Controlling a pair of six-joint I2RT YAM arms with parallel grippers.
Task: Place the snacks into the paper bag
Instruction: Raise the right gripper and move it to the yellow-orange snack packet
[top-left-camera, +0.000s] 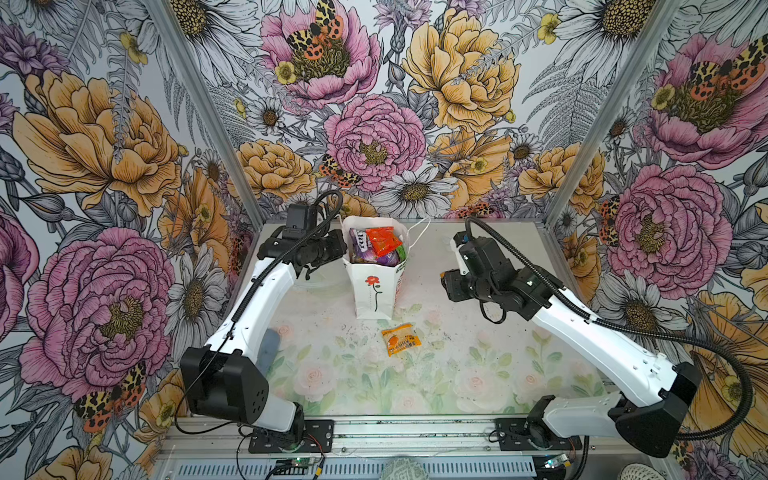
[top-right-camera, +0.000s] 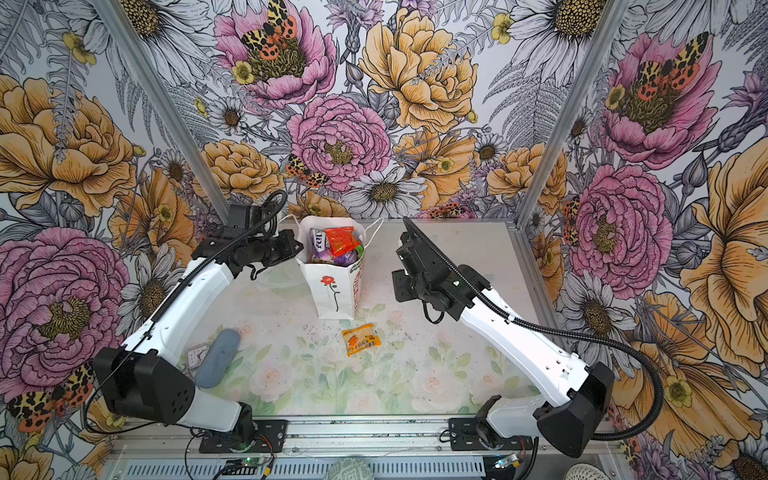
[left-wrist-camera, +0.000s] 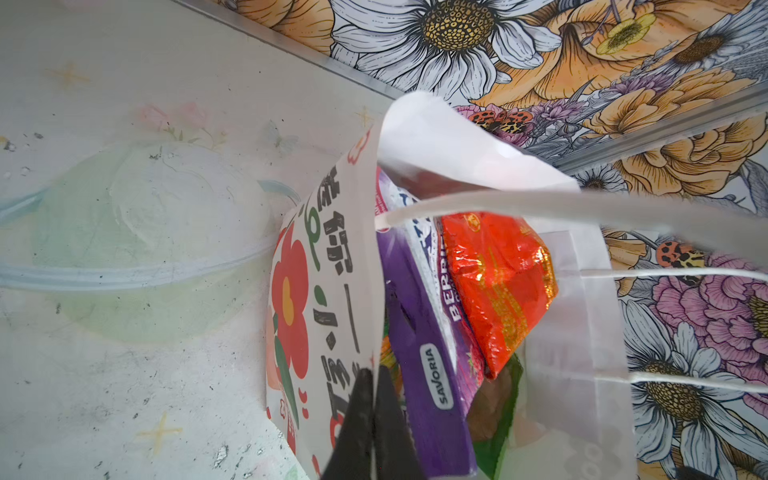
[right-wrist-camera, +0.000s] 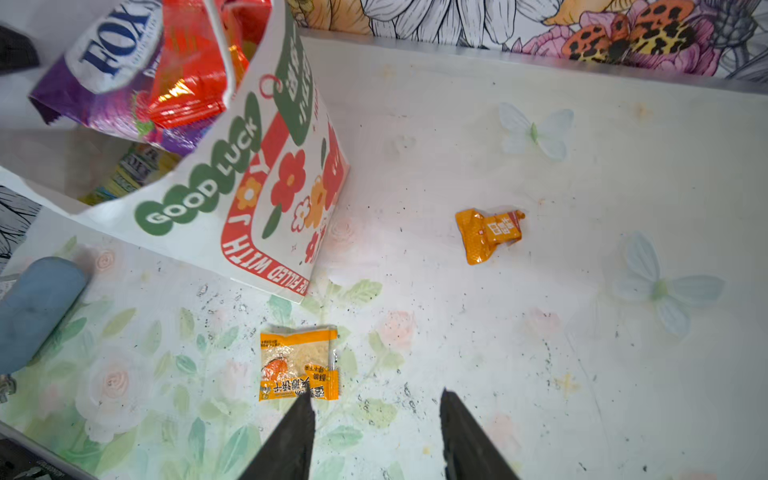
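paper bag (right-wrist-camera: 199, 195) "GOOD LUCK", purple pouch (left-wrist-camera: 428, 365) "SAVORIA"

White paper bag (top-left-camera: 373, 291), red rose printed, stands upright at far centre, mouth open. Inside, on top: purple pouch (top-left-camera: 358, 246) and red packet (top-left-camera: 384, 241). 1 orange packet (top-left-camera: 401, 340) lies flat just near of it. 1 smaller orange packet (right-wrist-camera: 490, 235) lies crumpled to its right.

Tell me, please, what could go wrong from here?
The paper bag looks nearly full, with the red packet on top of the pile, so the flat orange packet might slide off. The left fingers pinch the bag's wall; a tug could tip it. The crumpled orange packet shows only in the right wrist view, so it might be missed.
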